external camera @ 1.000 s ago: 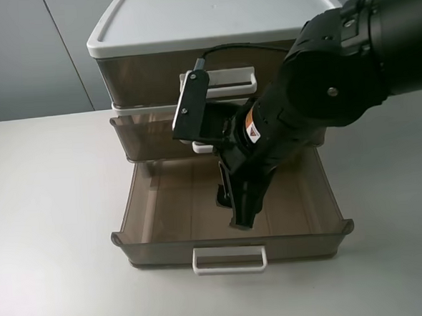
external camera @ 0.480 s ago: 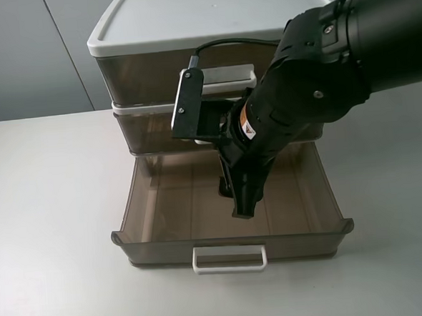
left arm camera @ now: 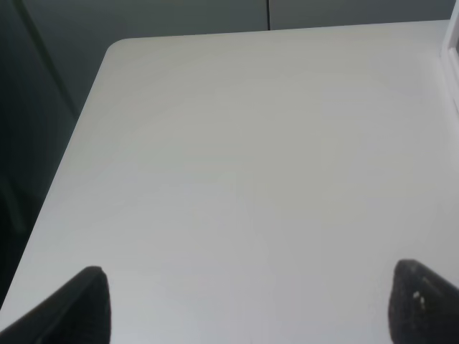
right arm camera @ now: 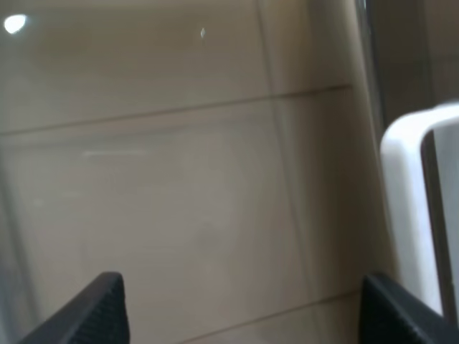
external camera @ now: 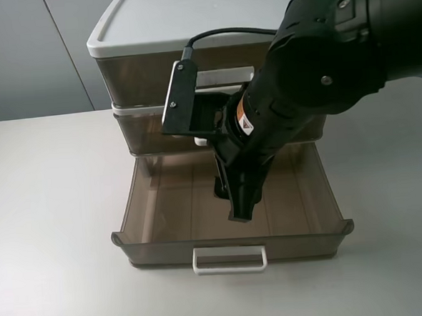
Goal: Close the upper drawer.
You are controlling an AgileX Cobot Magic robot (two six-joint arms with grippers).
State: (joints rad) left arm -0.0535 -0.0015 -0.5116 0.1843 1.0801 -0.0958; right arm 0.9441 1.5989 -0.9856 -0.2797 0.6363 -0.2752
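**Right gripper in the open bottom drawer; upper drawer behind it**

Right gripper (external camera: 238, 210) points down into the pulled-out bottom drawer (external camera: 309, 241); wrist view shows its fingers spread, nothing between them, tips over the brown floor; upper drawer (external camera: 141, 132) sits behind and above those fingertips, about level with the wrist; its front is roughly flush with the top-tier drawer (external camera: 134, 80) over it, cannot tell if fully home; its white loop handle (external camera: 201, 140) is mostly hidden by the arm; left gripper (left arm camera: 247, 304) hangs over bare table (left arm camera: 251, 143), fingers wide apart, holding nothing; cabinet edge (left arm camera: 453, 39) lies off to one side of it.
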